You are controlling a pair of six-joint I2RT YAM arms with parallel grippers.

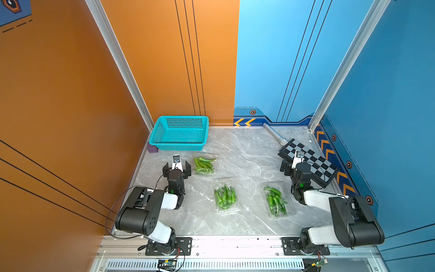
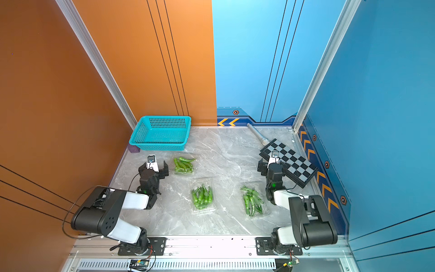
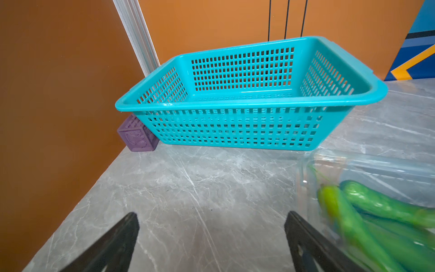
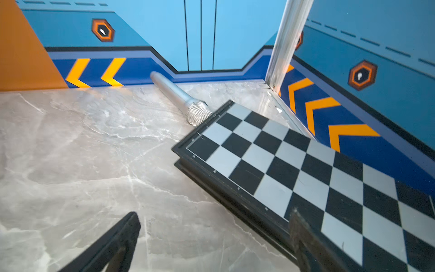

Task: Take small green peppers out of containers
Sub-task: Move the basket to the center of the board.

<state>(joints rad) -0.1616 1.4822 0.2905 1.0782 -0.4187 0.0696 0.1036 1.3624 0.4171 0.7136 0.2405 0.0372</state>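
**Top views**
Landmark: teal basket (image 1: 176, 143), at the far left corner of the marble table (image 1: 247, 153).
Purple block (image 1: 152, 148): tucked against the basket's near left corner.
Container A (image 1: 204, 163): just in front of the basket's right end, flat on the table.
Container B (image 1: 226, 196): farther from the basket than A, toward my bases.
Container C (image 1: 279, 203): farthest from the basket, well off to its right.
Small green peppers (image 1: 204, 163): piled inside A, B and C in both top views. I cannot tell whether the lids are latched.
My left gripper (image 1: 177, 168): in front of the basket, just beside A, jaws apart with nothing between them.
My right gripper (image 1: 295, 164): well away from the basket across the table, at the edge of the chessboard (image 1: 313, 162), jaws apart and holding nothing.
Microphone (image 1: 274, 133): right of the basket near the back wall, its head at the chessboard's far corner.

**Left wrist**
Basket (image 3: 235, 106): straight ahead of my spread fingers (image 3: 113, 245), apart from them.
Container A (image 3: 376, 169): clear plastic close beside one finger, peppers (image 3: 376, 202) inside. I cannot tell whether it touches the finger.

**Right wrist**
Chessboard (image 4: 282, 164): one of my fingers (image 4: 308, 247) sits over its near edge; I cannot tell whether they touch. The other finger is over bare table.
Microphone (image 4: 179, 96): grille end against the chessboard's far corner.
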